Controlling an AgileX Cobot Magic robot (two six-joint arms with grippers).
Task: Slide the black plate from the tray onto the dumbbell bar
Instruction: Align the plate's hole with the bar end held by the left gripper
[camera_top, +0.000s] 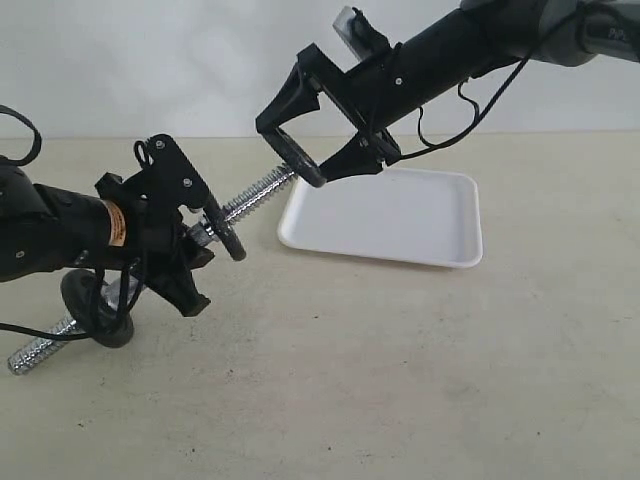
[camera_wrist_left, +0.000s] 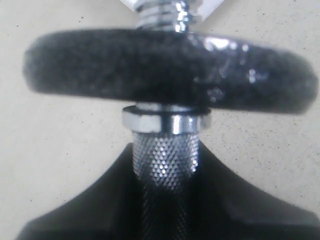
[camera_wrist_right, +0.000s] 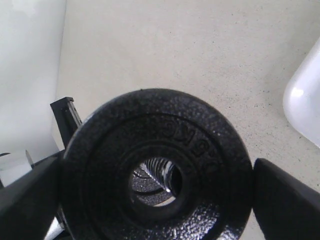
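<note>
My right gripper (camera_top: 297, 150) is shut on the black plate (camera_top: 303, 160), holding it by its rim in the air, left of the tray (camera_top: 420, 225). In the right wrist view the plate (camera_wrist_right: 157, 125) fills the space between the fingers (camera_wrist_right: 287, 200), and the bar's threaded tip (camera_wrist_right: 162, 172) shows through its centre hole. The dumbbell bar (camera_top: 258, 192) slants up from lower left, its upper end meeting the plate. My left gripper (camera_top: 185, 235) is shut on the bar's knurled middle (camera_wrist_left: 165, 160). The white tray holds nothing.
Two other black discs sit on the bar: one (camera_top: 226, 232) just past the left gripper, seen edge-on (camera_wrist_left: 170, 67) against a chrome collar (camera_wrist_left: 165, 119), and one (camera_top: 95, 305) near the lower end, which rests on the beige table (camera_top: 400, 380).
</note>
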